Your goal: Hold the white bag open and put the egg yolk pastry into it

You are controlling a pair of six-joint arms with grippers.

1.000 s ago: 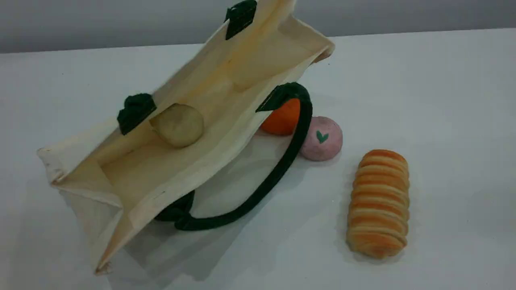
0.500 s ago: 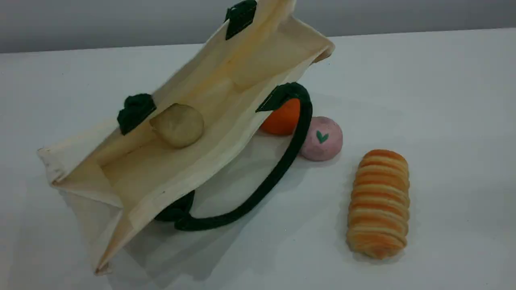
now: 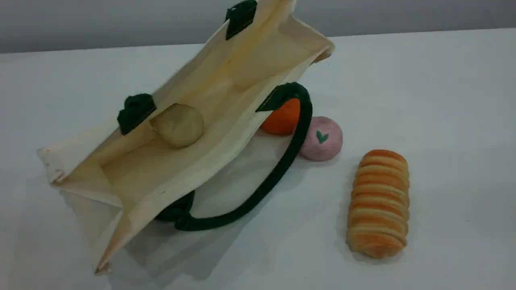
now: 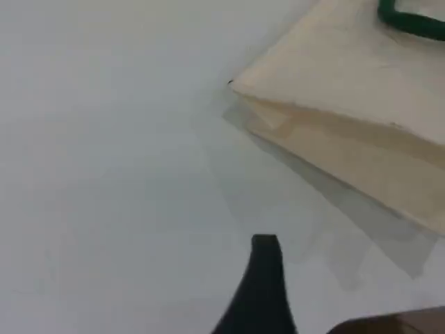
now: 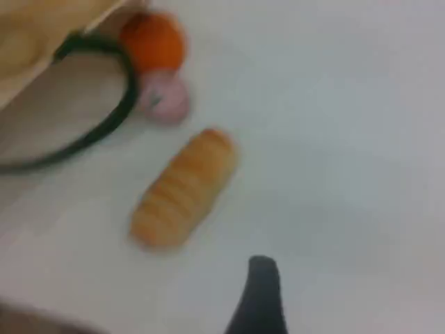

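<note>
Both grippers, left [image 4: 261,278] & right [image 5: 259,292], wide open, empty, above table.

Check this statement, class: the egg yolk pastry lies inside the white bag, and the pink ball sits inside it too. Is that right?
Not quite. The egg yolk pastry does lie inside the white bag, but the pink ball sits outside it on the table, beside the green handle. The scene view shows this.

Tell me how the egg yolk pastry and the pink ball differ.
The egg yolk pastry is pale beige and plain; the pink ball is pink with a green heart mark. The pastry lies inside the white bag; the pink ball sits on the table outside it, beside the bag's green handle and an orange ball. Both are small, rounded and unheld.
</note>
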